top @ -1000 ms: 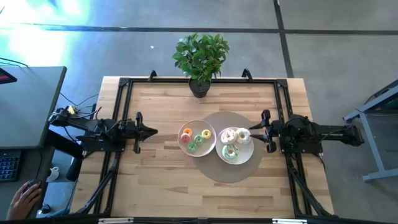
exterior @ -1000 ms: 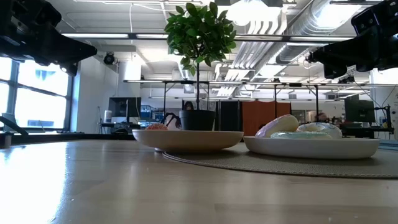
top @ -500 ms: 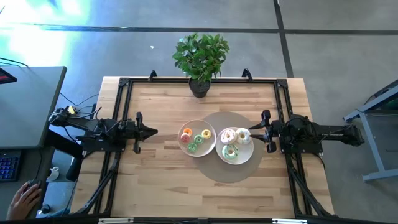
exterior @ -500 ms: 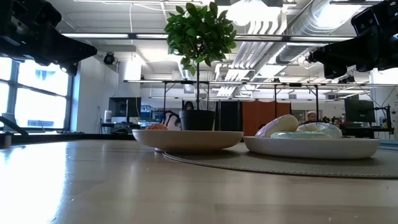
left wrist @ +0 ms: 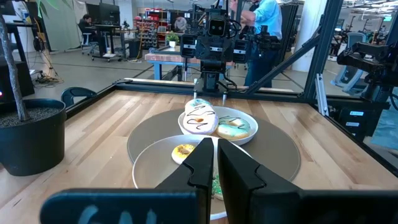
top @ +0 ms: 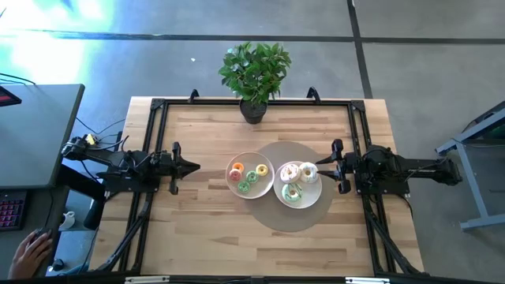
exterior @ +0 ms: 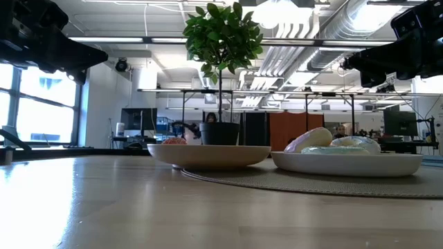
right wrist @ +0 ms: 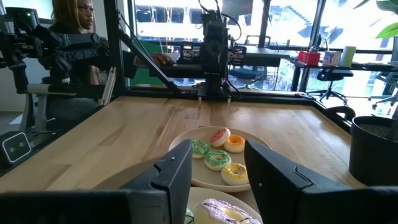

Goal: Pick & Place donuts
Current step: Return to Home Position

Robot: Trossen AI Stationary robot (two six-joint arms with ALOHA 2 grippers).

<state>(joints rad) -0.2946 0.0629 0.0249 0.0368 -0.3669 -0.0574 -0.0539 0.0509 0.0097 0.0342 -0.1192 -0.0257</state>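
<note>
Lying in two groups near the middle of the table, the donuts are all on plates. Five small ring-shaped toy donuts (right wrist: 217,158), iced green, orange, yellow and pinkish red, sit close together in the round white left plate (top: 262,188). Three larger iced toy donuts (left wrist: 200,118), one white with a dark swirl and the others pale green and pale blue, fill the matching round white right plate (top: 312,192). The two plates stand side by side with their rims just beside each other. The right one is wholly on a flat round grey mat (top: 284,221), while the left one overlaps only the mat's edge.

The right gripper (top: 322,166) hangs above the table just beside the right plate's outer rim. Its two dark fingers (right wrist: 180,165) are partly open, with nothing between them. The left gripper (top: 195,166) is raised over the left part of the table, well apart from the left plate. Its fingers (left wrist: 202,162) are drawn almost together, leaving only a thin slit, and they carry nothing. Both grippers point inward toward the plates.

All of this is on a light wooden slatted table (top: 197,237) edged by a black metal frame (top: 205,101). A leafy green plant in a dark pot (top: 254,71) stands at the middle of the table's far edge.

Beyond the table's left side is a dark desk (top: 39,134), where a person's hand (top: 31,252) rests near a keyboard. The right wrist view shows a seated person (right wrist: 74,37) on that side. In the left wrist view a person in a blue shirt (left wrist: 264,15) stands past the right arm.
</note>
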